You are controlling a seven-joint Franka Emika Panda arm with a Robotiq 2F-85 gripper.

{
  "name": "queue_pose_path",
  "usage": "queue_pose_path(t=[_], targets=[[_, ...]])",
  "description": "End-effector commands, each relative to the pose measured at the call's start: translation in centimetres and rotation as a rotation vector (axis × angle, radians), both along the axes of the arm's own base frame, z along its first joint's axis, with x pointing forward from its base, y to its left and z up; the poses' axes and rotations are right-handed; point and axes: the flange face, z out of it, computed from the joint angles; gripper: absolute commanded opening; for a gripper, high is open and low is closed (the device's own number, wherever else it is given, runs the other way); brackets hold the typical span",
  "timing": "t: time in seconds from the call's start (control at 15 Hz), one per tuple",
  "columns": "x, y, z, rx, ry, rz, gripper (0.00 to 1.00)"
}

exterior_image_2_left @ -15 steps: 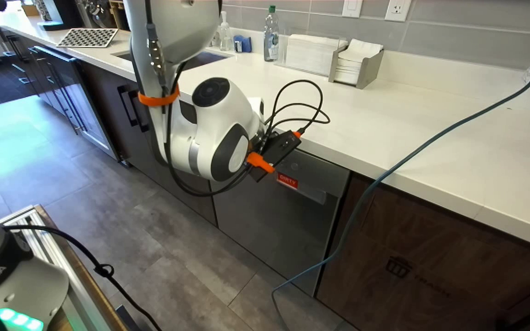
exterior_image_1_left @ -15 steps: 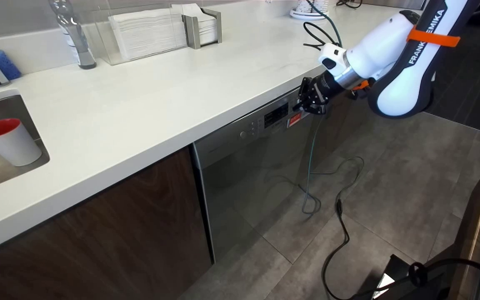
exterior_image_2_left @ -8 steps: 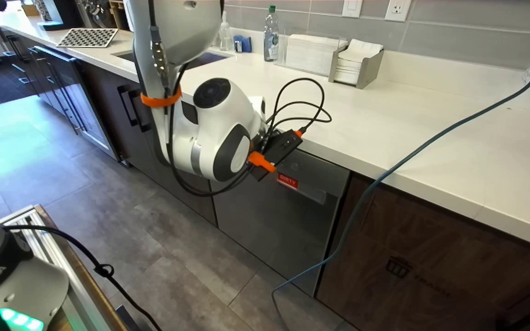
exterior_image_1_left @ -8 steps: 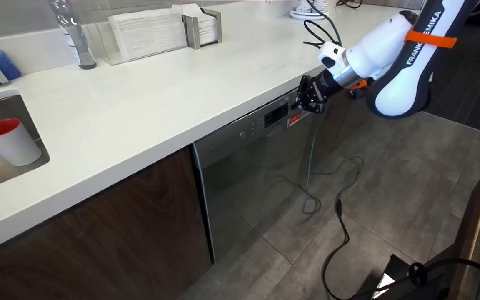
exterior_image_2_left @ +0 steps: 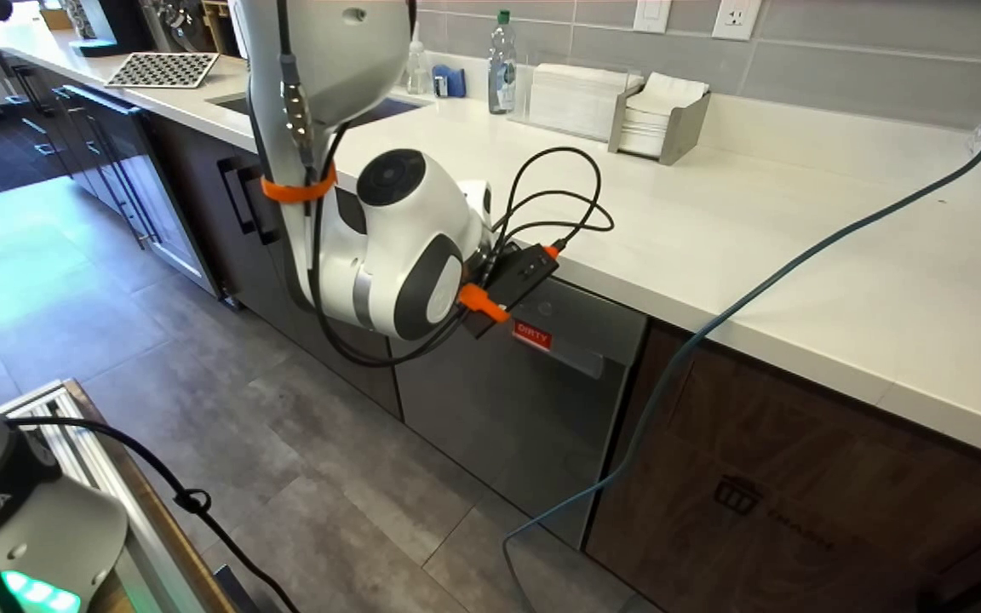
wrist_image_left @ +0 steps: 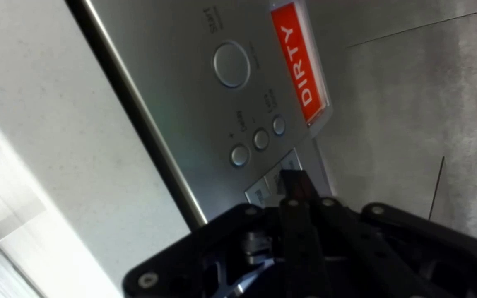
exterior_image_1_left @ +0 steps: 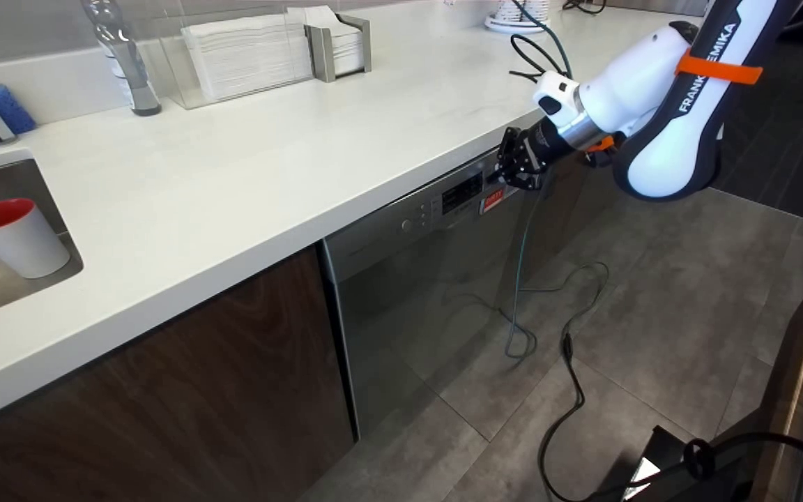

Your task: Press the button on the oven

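Note:
The dishwasher [exterior_image_1_left: 436, 293] has a brushed steel front under the counter; its front also shows in an exterior view [exterior_image_2_left: 507, 417]. Its dark control strip [exterior_image_1_left: 462, 193] lies just beside my gripper [exterior_image_1_left: 494, 177]. In the wrist view its panel carries a large round button [wrist_image_left: 231, 65] marked Start and small round buttons [wrist_image_left: 239, 155]. My gripper [wrist_image_left: 298, 178] is shut with nothing visible between its fingertips. The tips overlap a row of pale rectangular keys [wrist_image_left: 259, 193], below the round buttons in that view. I cannot tell if they touch. The arm hides the gripper in an exterior view.
A red DIRTY label [wrist_image_left: 297, 60] sits on the panel beside the buttons. The white counter edge [exterior_image_1_left: 401, 185] overhangs the dishwasher front. A teal cable [exterior_image_2_left: 686, 358] hangs across the counter and floor. A napkin holder [exterior_image_2_left: 661, 119] stands at the back.
Over the last second the gripper has stayed still by the panel and the control strip. In the last half second the arm's lower bend dropped a little; the gripper stays shut.

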Motion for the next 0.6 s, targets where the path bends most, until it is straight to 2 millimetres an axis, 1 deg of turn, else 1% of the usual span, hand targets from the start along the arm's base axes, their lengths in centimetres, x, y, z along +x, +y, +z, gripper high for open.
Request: queue_pose_path(t=[0.0,0.53], targets=[[0.76,0.05,-0.19,0.024,-0.049,-0.011,0.00],[0.72,0.07,-0.47,0.047,-0.074,-0.026,0.00]])
